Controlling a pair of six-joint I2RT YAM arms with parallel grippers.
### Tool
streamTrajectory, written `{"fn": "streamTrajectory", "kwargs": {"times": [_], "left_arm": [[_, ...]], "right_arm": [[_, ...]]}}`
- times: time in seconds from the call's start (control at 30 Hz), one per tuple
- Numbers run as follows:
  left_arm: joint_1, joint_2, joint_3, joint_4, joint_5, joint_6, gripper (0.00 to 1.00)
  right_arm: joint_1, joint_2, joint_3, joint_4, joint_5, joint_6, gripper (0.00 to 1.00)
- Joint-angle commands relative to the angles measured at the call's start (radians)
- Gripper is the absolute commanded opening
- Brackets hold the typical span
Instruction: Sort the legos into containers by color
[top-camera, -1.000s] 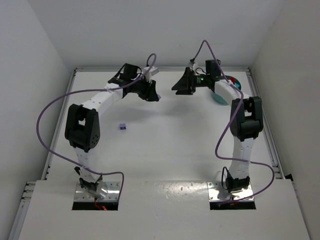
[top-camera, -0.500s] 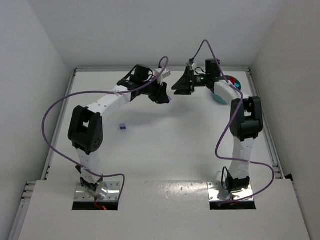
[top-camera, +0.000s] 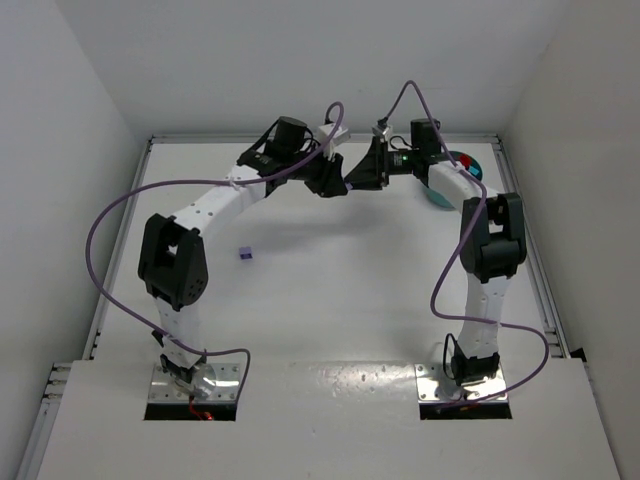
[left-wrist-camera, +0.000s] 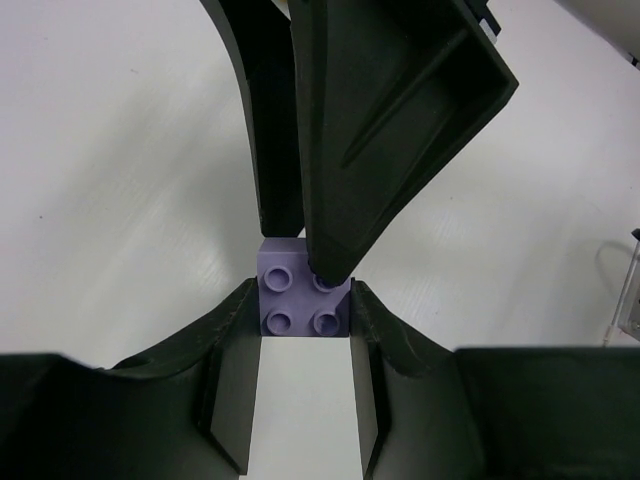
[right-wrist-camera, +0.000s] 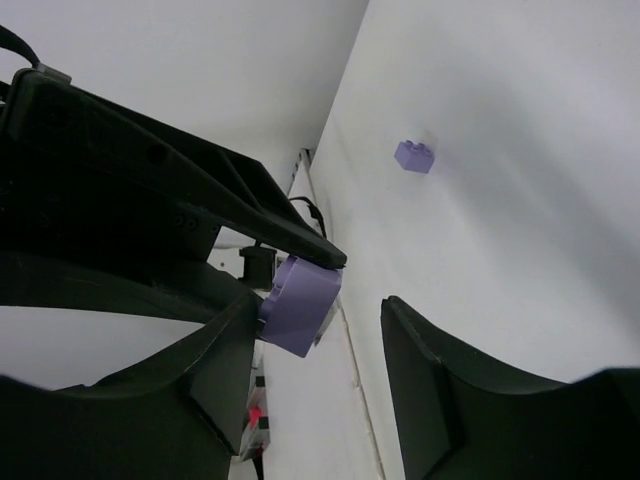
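Your left fingers (left-wrist-camera: 232, 345) clamp the purple brick (left-wrist-camera: 303, 298) aloft over the far worktop (top-camera: 330, 290) — it sits between your parted right fingers (right-wrist-camera: 440, 370), against one and clear of the other — so closing them should take it.

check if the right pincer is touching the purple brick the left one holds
Touching, one side only. The right wrist view shows the purple brick against one finger of the right pincer; the other finger stands clear.
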Motion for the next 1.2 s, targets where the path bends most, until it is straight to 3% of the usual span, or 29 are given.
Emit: {"fn": "streamTrajectory", "kwargs": {"times": [0.0,0.37,0.47,0.53,0.6,0.63,0.67,0.73,0.8,0.83,0.93,1.0,1.03,1.1,1.17], "left_arm": [[-0.007,-0.020,0.069,0.041,-0.002,0.000,0.24],[-0.025,-0.001,0.078,0.041,-0.039,0.020,0.25],[-0.025,0.008,0.079,0.041,-0.050,0.029,0.25],[-0.025,0.008,0.079,0.041,-0.060,0.029,0.27],[-0.025,0.008,0.079,0.041,-0.060,0.029,0.35],[-0.025,0.008,0.079,0.041,-0.060,0.029,0.38],[-0.025,0.008,0.079,0.041,-0.060,0.029,0.49],[-0.035,0.008,0.079,0.041,-0.070,0.029,0.61],[-0.035,-0.003,0.069,0.021,-0.070,0.040,0.93],[-0.035,-0.012,0.056,0.021,-0.088,0.040,1.00],[-0.035,-0.063,-0.002,0.021,-0.170,0.026,1.00],[-0.026,-0.102,-0.035,0.021,-0.217,0.017,1.00],[-0.025,-0.113,-0.059,0.021,-0.238,0.004,1.00],[-0.016,-0.122,-0.070,0.021,-0.278,-0.029,1.00],[-0.001,-0.145,-0.099,0.021,-0.287,-0.049,1.00]], "right_arm": [[0.007,-0.033,0.004,0.022,-0.044,-0.012,0.52],[0.016,-0.033,0.004,0.073,-0.113,0.012,0.36],[0.025,-0.033,0.004,0.146,-0.155,0.067,0.34],[0.025,-0.033,-0.006,0.198,-0.177,0.132,0.27],[0.025,-0.033,-0.015,0.239,-0.186,0.159,0.20],[0.025,-0.033,-0.015,0.248,-0.186,0.159,0.09],[0.025,-0.033,-0.024,0.248,-0.186,0.159,0.05],[0.025,-0.033,-0.024,0.248,-0.186,0.159,0.01],[0.011,-0.047,-0.036,0.271,-0.177,0.159,0.00],[-0.005,-0.056,-0.061,0.271,-0.168,0.150,0.00],[-0.068,-0.101,-0.110,0.262,-0.116,0.111,0.00],[-0.128,-0.150,-0.109,0.085,-0.031,0.013,0.00],[-0.148,-0.168,-0.093,-0.033,0.028,-0.173,0.00],[-0.182,-0.217,-0.034,-0.351,0.237,-0.366,0.00],[-0.220,-0.248,-0.024,-0.457,0.341,-0.532,0.00]]}}
